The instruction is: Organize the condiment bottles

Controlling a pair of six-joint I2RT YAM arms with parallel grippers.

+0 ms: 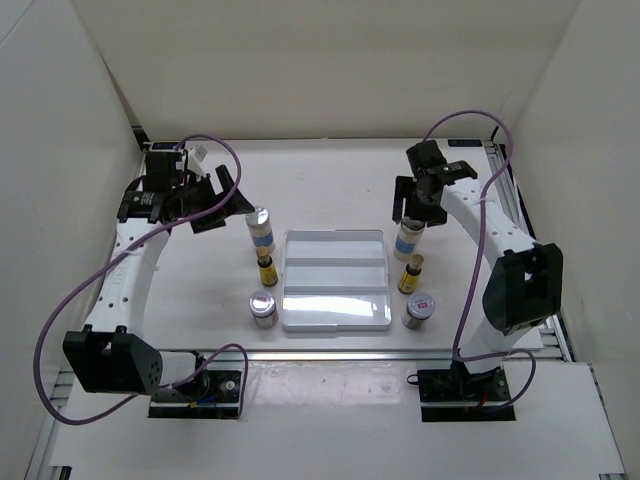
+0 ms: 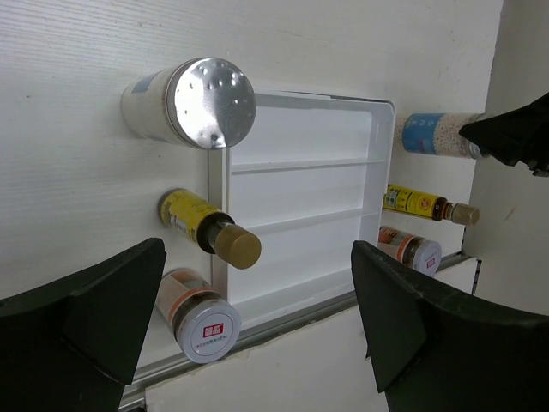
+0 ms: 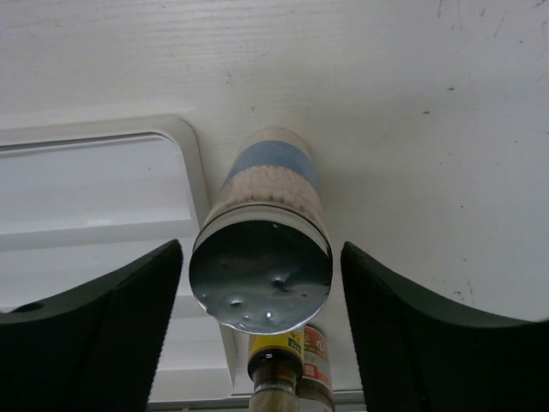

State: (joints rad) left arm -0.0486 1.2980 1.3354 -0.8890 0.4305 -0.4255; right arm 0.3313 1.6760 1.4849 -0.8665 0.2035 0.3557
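Six condiment bottles stand in two columns beside the white tiered tray (image 1: 335, 300). Left column: a tall white bottle (image 1: 260, 228) with a blue band, a tiny amber bottle (image 1: 266, 270) and a silver-lidded jar (image 1: 263, 310). Right column: a tall white bottle (image 1: 408, 240), an amber bottle (image 1: 410, 275) and a jar (image 1: 418, 310). My left gripper (image 1: 205, 200) is open, up and left of the left white bottle (image 2: 210, 103). My right gripper (image 1: 415, 205) is open, its fingers astride the right white bottle's silver cap (image 3: 262, 275) with gaps on both sides.
The tray (image 2: 300, 172) is empty and has three steps. The left wrist view also shows the left amber bottle (image 2: 210, 232), the left jar (image 2: 197, 318) and the right column beyond the tray. White walls enclose the table. A metal rail runs along the near edge.
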